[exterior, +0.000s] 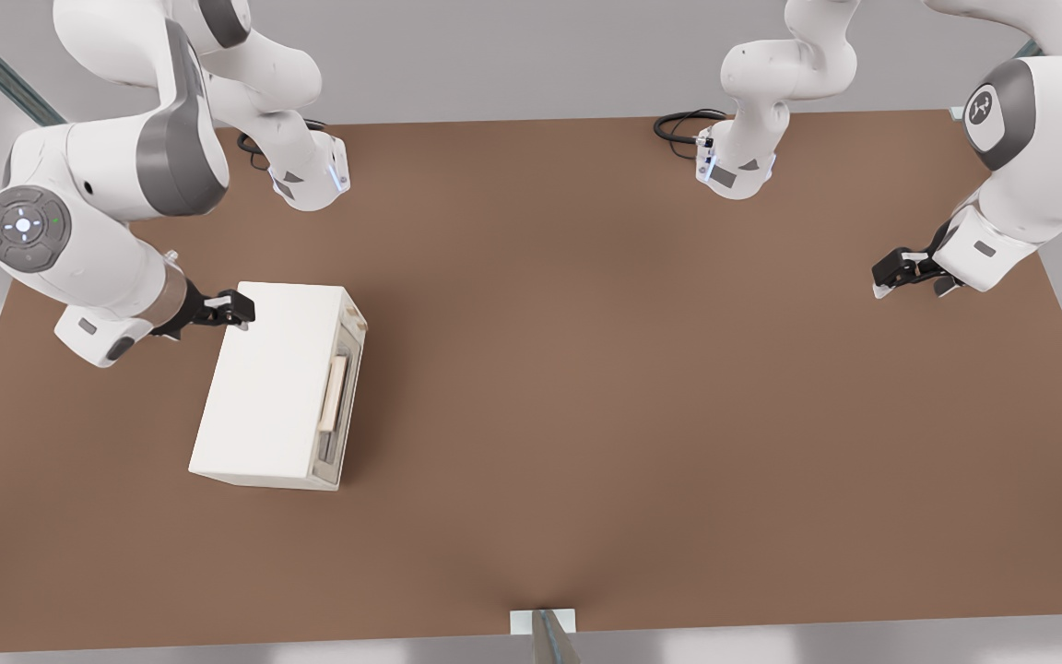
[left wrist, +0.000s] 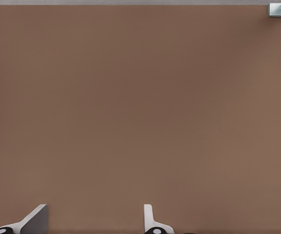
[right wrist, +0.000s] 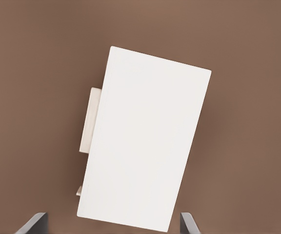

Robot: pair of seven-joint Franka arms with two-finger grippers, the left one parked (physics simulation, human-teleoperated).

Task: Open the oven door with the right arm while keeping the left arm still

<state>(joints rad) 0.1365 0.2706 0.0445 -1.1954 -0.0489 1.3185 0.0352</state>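
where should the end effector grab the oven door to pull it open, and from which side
Grip the pale bar handle on the oven door, fingers straddling its thin width. The door faces the front view's right, so come in from that side, probably. The end effector hovers open above the oven near its far corner, so it must cross over the oven's top and descend in front of the door.

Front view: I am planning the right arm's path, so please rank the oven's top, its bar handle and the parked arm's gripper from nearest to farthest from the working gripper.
1. Oven top: just beside the open working gripper.
2. Bar handle: on the oven's front, toward the front view's right.
3. Parked gripper: far across the table.
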